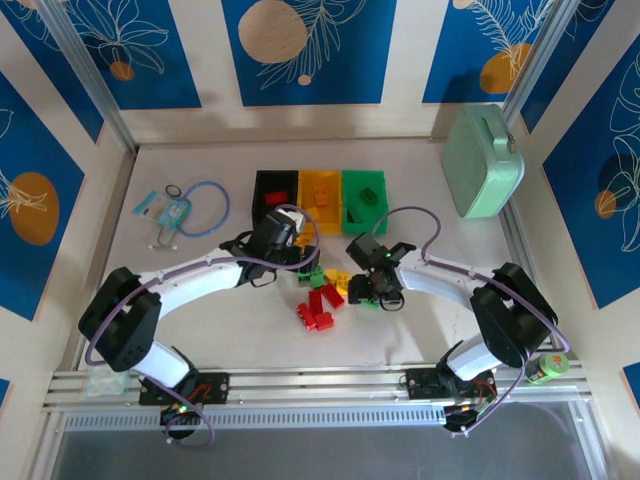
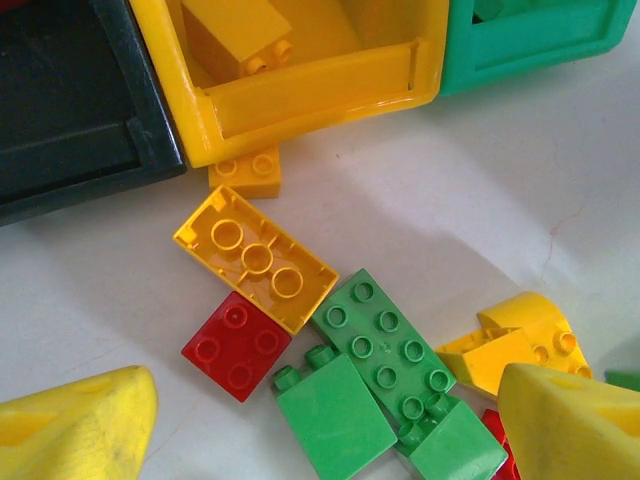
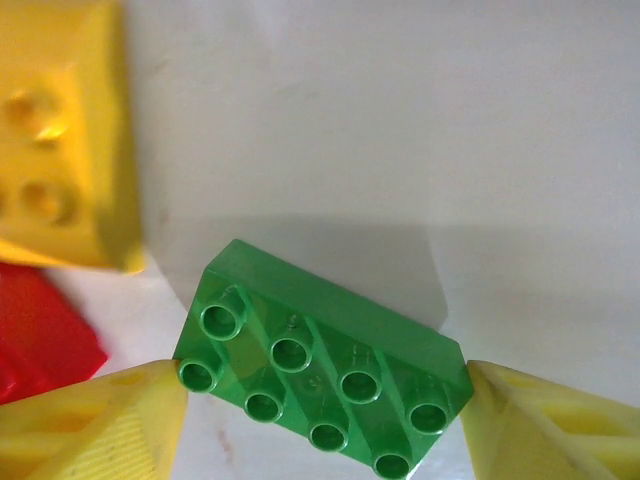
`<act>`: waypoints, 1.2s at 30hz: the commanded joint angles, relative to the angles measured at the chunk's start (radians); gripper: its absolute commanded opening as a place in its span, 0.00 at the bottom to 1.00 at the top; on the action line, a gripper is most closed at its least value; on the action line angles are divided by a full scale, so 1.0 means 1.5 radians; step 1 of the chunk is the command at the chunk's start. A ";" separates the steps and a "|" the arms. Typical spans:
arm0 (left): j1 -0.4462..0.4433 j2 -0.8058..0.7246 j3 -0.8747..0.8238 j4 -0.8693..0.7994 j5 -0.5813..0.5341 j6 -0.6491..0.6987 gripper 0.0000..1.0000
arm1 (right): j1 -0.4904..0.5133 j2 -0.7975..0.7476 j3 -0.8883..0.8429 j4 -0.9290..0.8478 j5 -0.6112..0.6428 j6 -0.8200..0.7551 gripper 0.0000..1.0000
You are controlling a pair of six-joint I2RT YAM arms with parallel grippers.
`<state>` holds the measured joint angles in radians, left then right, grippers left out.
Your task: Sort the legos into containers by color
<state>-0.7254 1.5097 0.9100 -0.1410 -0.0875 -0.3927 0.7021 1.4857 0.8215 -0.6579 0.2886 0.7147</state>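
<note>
Though the green brick [image 3: 318,352] lies lengthwise at bottom centre, touching both fingers of the right gripper [image 3: 325,375], I cannot tell if it is clamped.

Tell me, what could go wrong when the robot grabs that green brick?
The right gripper has its fingertips at the slanted corners of the green brick, not flat sides, so it may twist or pop out. The red brick and yellow brick lie close beside one finger and might get bumped. The left gripper hangs open over a crowded pile and could scatter it.
</note>
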 commanded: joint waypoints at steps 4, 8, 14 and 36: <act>-0.002 -0.033 -0.013 0.012 -0.010 -0.011 0.88 | 0.026 -0.044 -0.023 -0.032 0.033 -0.005 0.81; -0.002 -0.040 -0.023 0.015 -0.013 -0.013 0.87 | 0.023 -0.024 -0.025 -0.029 0.026 -0.007 0.82; -0.002 -0.047 -0.037 0.017 -0.018 -0.016 0.87 | 0.025 0.007 -0.027 -0.007 0.008 0.011 0.83; -0.002 -0.053 -0.049 0.019 -0.030 -0.010 0.87 | 0.015 0.091 0.037 0.003 0.019 0.024 0.63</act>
<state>-0.7254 1.4498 0.8440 -0.1249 -0.1143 -0.4107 0.7319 1.5879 0.8604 -0.7074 0.3115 0.7429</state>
